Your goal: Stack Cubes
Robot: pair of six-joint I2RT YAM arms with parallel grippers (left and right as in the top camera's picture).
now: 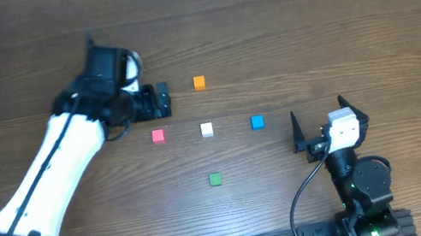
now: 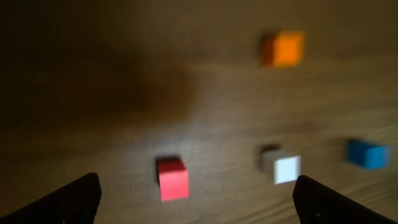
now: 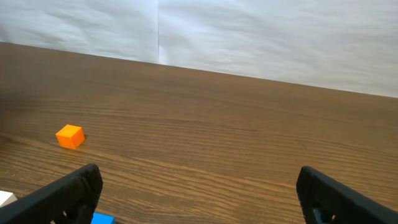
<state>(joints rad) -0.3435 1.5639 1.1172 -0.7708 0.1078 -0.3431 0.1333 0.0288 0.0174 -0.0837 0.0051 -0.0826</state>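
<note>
On table (image 3: 249,137), blue cube (image 3: 103,219) half-cropped

White left arm (image 1: 54,167), black joints, black hand (image 1: 165,100).

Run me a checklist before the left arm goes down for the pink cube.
1. Left claw open: ok.
2. Pink cube within the claw's span: ok, though off to one side.
3. Pink cube apart from the white cube: ok.
4. Orange cube, blue cube and green cube lie singly, nothing stacked: ok.
5. Right claw open and apart from all cubes: ok.
6. Left claw's height above the pink cube: still well clear.
</note>
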